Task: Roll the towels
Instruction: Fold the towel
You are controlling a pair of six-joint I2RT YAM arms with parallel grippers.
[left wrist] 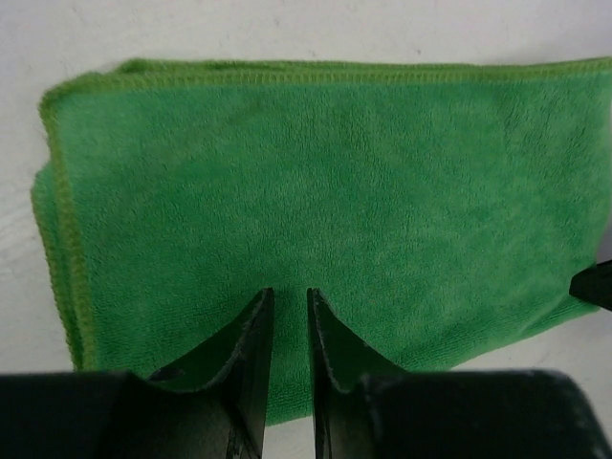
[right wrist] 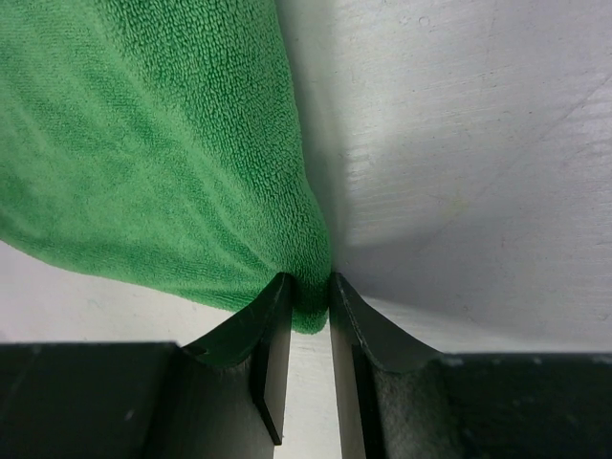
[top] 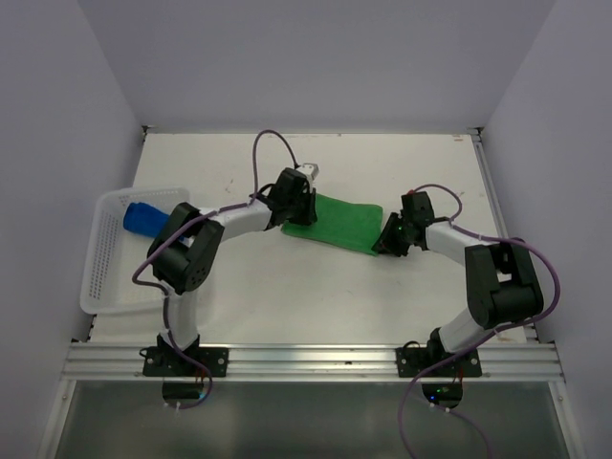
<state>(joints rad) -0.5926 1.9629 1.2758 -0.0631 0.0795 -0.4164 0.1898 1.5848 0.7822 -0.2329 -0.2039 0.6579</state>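
Note:
A bright green towel lies folded flat mid-table between my two grippers. My left gripper hangs over the towel's left end. In the left wrist view its fingertips stand a narrow gap apart above the smooth green towel, with no cloth bunched between them. My right gripper is at the towel's right end. In the right wrist view it is shut on a corner of the green towel, which bulges up from the table. A royal blue towel lies rolled in the basket.
A white mesh basket sits at the table's left edge, beside the left arm. White walls close in the table on the left, back and right. A metal rail runs along the near edge.

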